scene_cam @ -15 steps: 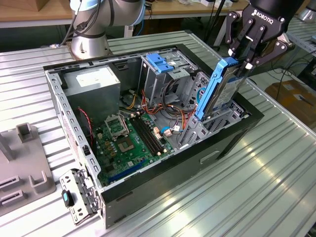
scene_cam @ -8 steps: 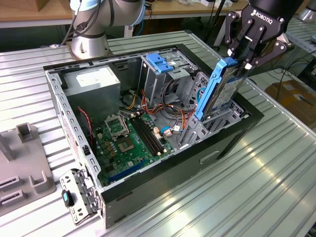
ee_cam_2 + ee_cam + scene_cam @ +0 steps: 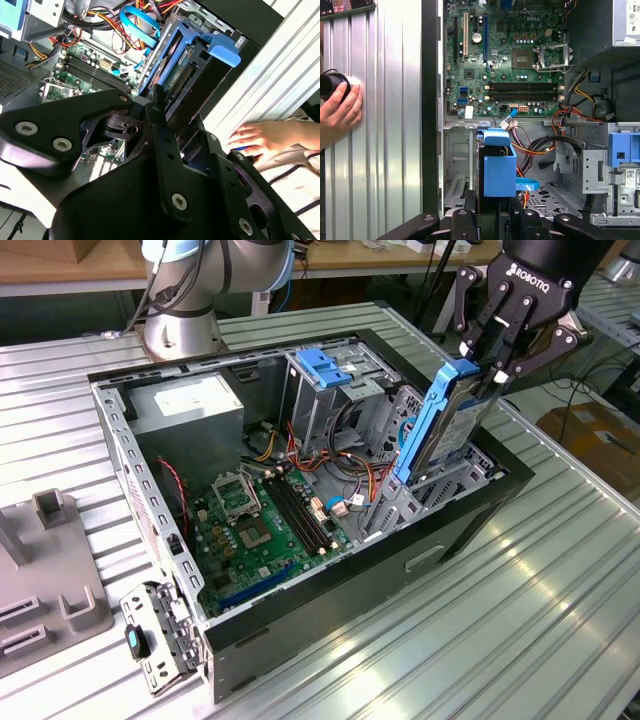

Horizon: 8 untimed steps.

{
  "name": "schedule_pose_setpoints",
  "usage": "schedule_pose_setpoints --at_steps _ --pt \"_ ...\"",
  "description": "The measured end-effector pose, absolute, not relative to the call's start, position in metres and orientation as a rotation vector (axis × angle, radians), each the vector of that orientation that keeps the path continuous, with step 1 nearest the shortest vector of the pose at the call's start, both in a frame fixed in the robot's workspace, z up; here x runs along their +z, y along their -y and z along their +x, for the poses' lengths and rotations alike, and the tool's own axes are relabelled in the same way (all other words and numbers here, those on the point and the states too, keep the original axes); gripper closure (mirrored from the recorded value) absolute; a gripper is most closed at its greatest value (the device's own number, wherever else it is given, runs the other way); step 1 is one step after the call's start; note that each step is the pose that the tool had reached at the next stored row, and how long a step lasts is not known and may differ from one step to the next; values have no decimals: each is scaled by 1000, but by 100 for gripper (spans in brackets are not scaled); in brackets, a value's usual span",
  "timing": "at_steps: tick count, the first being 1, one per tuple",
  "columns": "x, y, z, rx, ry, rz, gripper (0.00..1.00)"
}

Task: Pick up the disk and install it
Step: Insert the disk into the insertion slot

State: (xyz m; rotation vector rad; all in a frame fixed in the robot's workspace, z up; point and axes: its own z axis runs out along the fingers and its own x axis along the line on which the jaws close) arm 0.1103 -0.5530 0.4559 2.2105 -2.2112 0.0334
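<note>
Closest to the lens, the gripper is pinched tight on the upper end of the disk, with a black finger on each broad face. The disk stands on end and tilted. Its lower end is already inside the open computer case, at the drive bay in the case's front corner, and its blue carrier rail faces the middle of the case.

I judge the step in hand to be seating the disk in that bay. To do it well, I want:
- the rails square to the bay's guides;
- travel along the disk's long edge only;
- a constant squeeze, so the disk cannot pivot.

The orange and red cables lie inside the case just beside the bay and could snag. A person's hand rests on the ribbed table outside the case wall, so I keep my motion slow.
</note>
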Motion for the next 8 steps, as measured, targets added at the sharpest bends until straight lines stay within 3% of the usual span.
schedule_pose_setpoints --at_steps 8 --pt "454 553 110 34 2211 2210 65"
